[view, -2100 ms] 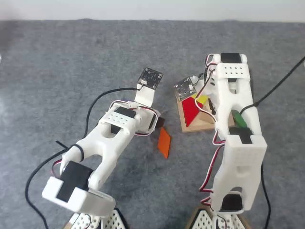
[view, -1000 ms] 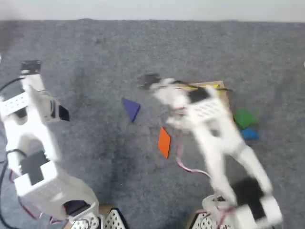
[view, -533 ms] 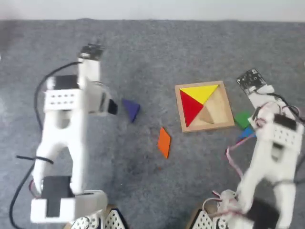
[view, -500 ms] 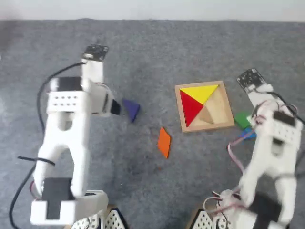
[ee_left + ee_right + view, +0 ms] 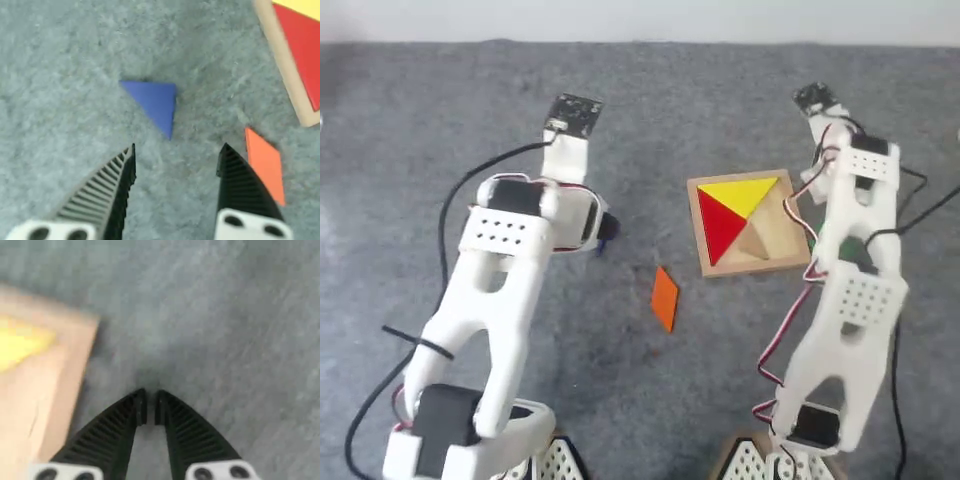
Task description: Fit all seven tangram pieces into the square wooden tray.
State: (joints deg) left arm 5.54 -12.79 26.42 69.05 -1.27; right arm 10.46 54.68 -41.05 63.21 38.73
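Hovering over blue triangle (image 5: 152, 102), left jaws wide, empty | right jaws closed, empty, beside tray (image 5: 75, 370)

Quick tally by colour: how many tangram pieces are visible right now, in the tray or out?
Yellow triangle: 1, in the tray
Red triangle: 1, in the tray
Orange piece: 1, on the carpet
Blue triangle: 1, on the carpet
Green piece: 1, mostly hidden
Wood-brown triangle: 1, in the tray
Total: 6

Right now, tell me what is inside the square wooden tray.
A yellow triangle, a red triangle and a small wood-brown triangle lie in the tray; the rest looks like bare wood. The right arm and its wires cover a strip along its right edge.
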